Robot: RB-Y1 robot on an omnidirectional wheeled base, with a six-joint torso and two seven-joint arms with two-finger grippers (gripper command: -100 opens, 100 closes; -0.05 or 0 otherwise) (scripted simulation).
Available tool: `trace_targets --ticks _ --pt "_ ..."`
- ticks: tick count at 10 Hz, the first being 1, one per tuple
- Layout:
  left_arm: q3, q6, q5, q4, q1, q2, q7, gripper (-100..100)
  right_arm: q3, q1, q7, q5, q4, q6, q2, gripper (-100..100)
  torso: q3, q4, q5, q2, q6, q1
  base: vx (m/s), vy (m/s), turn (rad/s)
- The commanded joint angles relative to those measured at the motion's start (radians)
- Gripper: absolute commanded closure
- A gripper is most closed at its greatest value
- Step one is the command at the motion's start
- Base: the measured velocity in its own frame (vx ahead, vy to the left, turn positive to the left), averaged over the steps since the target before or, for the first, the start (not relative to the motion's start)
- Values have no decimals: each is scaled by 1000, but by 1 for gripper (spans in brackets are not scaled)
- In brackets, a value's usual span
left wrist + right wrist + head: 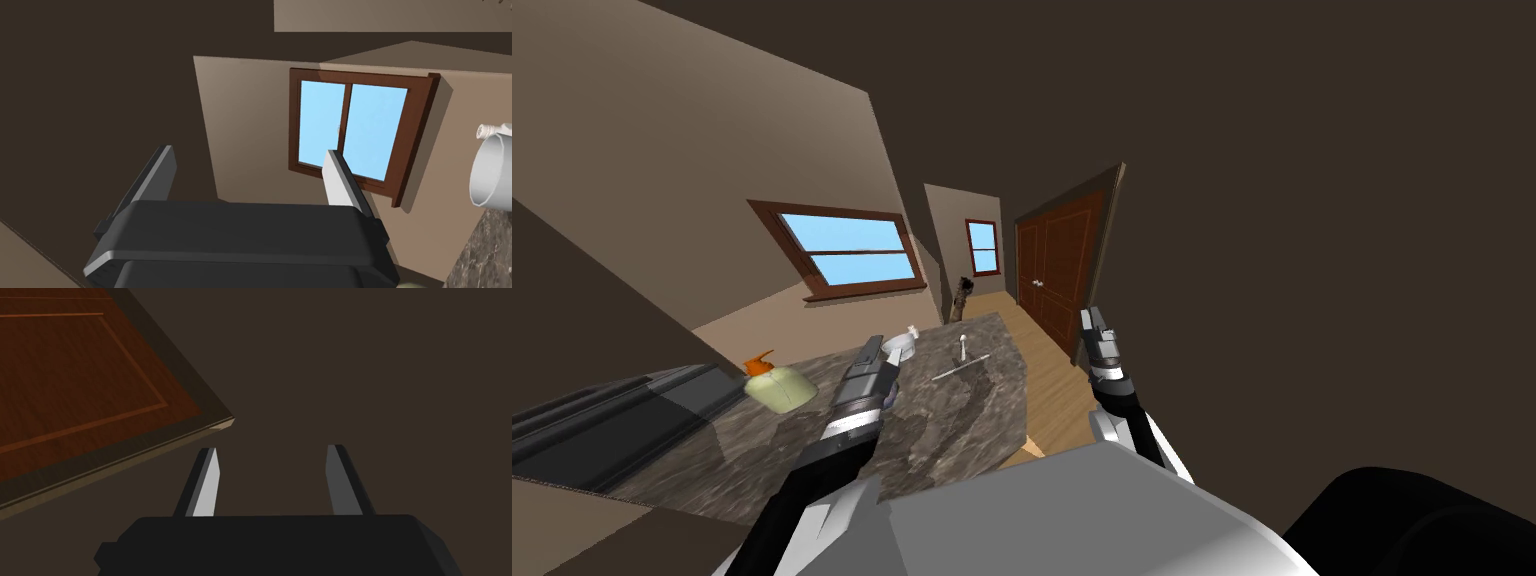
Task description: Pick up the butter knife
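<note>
Butter knife (pixel 962 368): lies flat on the dark marbled counter (pixel 952 440), a thin pale sliver, untouched by either arm. It is to the right of the left end effector (pixel 874 343) and apart from it, and well to the left of the right end effector (pixel 1090 315), so it lies between the two and nearer the left one.

Left end effector (pixel 248 150): raised over the counter, fingers wide apart, nothing between them. It points past the counter's far edge, not at the knife.

White bowl (pixel 900 347): on the counter just right of the left end effector, between it and the knife. In the left wrist view the white bowl (pixel 492 170) shows beside the right-hand finger, clear of it.

Small white upright item (pixel 964 346): stands just beyond the knife; cannot tell what it is.

Soap bottle (pixel 778 386), pale green with an orange pump: on the counter left of the left end effector.

Right end effector (pixel 273 448): off the counter's right edge, over the wooden floor (pixel 1057 400), fingers wide, holding nothing.
</note>
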Motion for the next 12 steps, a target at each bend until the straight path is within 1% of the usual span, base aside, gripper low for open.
trace_targets --ticks 1,2,3,5,6,7,8,9,10,11,12 --pt "33 50 18 -8 18 18 -31 -100 0 0 0 0 0 0 0 0 0 0 0 0 0 0 61 -258 0" --pt "56 78 30 -14 29 26 -51 -100 0 0 0 0 0 0 0 0 0 0 -1 0 0 -3 26 -265 11" --pt "56 85 30 -14 29 26 -51 -100 0 0 0 0 0 0 0 0 1 0 -1 2 0 -4 9 -182 12" --pt "106 147 55 -24 52 38 -93 -100 0 0 0 0 0 0 0 0 1 1 0 2 0 2 61 -181 -2" --pt "106 164 55 -24 52 38 -93 -100 0 0 0 0 0 0 0 0 0 0 0 1 0 0 50 -165 15" --pt "132 205 67 -27 64 42 -115 -100 0 0 0 0 0 0 0 0 1 0 0 1 0 2 46 -160 -4" --pt "132 208 67 -27 64 42 -115 -100 0 0 0 0 0 0 0 0 1 0 0 1 0 3 30 -125 9" --pt "159 244 79 -30 76 46 -137 -100 0 0 0 0 0 0 0 0 1 0 1 2 0 5 57 -158 -5" --pt "159 254 79 -30 76 46 -137 -100 0 0 0 0 0 0 0 0 1 0 1 1 0 3 58 -134 11" --pt "187 292 92 -31 88 48 -159 -100 0 0 0 0 0 0 0 0 0 0 1 1 0 5 83 -161 -2" --pt "187 303 92 -31 88 48 -159 -100 0 0 0 0 0 0 0 0 0 0 1 0 0 3 64 -128 15"
